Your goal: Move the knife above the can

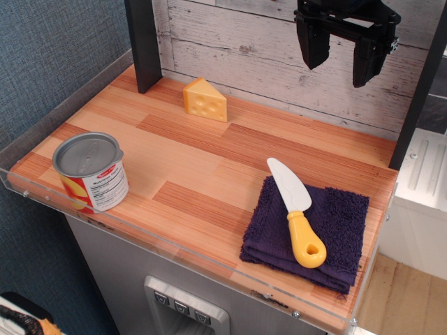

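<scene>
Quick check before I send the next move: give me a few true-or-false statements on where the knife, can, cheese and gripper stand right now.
1. The knife lies on the purple cloth. True.
2. The gripper is shut on the knife. False: it hangs open above the table, holding nothing.
3. The can stands upright near the table's left front corner. True.
4. The cheese wedge sits on top of the can. False: it rests on the table near the back wall, apart from the can.
5. The knife's yellow handle points toward the front edge. True.

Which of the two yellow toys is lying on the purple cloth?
The knife, white blade and yellow handle, lies on the cloth. The cheese wedge sits on bare wood near the back wall.
</scene>
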